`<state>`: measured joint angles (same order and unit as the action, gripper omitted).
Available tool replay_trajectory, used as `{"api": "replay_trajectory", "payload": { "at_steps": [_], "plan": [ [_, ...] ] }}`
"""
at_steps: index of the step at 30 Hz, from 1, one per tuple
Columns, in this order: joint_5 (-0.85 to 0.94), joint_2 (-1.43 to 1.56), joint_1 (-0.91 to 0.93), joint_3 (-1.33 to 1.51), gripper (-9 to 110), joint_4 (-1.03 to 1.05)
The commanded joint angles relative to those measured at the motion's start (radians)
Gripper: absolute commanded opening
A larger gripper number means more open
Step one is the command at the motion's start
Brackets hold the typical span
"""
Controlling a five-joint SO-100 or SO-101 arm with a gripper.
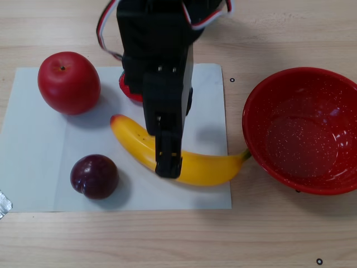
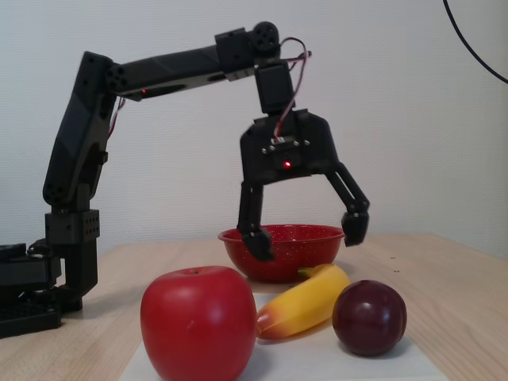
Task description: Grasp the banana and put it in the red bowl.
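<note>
Yellow plastic, lower centre of the top-down view: your banana (image 1: 192, 166) lies on the white sheet (image 1: 44, 167), stem end just at the rim of the bowl (image 1: 251, 120). You are at the approach step, with nothing grasped yet. In the fixed view the gripper (image 2: 305, 232) hangs with its jaws spread wide and empty above the fruit; from above, one finger overlaps the banana's middle, though whether it touches I cannot tell. Next, by my reading, you need to lower straight down so the jaws straddle the banana across its width, then close.

Nearest the fixed camera stand the apple (image 2: 198, 321) and the plum (image 2: 369, 316), the plum close beside the banana (mind the near finger there). Farther back sits the bowl, empty and seemingly unobstructed.
</note>
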<state>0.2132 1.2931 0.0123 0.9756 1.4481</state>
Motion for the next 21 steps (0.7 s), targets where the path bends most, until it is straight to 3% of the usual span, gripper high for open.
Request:
{"api": "replay_trajectory", "payload": {
  "at_steps": [1,21],
  "plan": [
    [-0.026,0.023,-0.017,-0.129,45,-0.038],
    [0.014,-0.225,0.011,-0.339,41,0.044]
  ]
}}
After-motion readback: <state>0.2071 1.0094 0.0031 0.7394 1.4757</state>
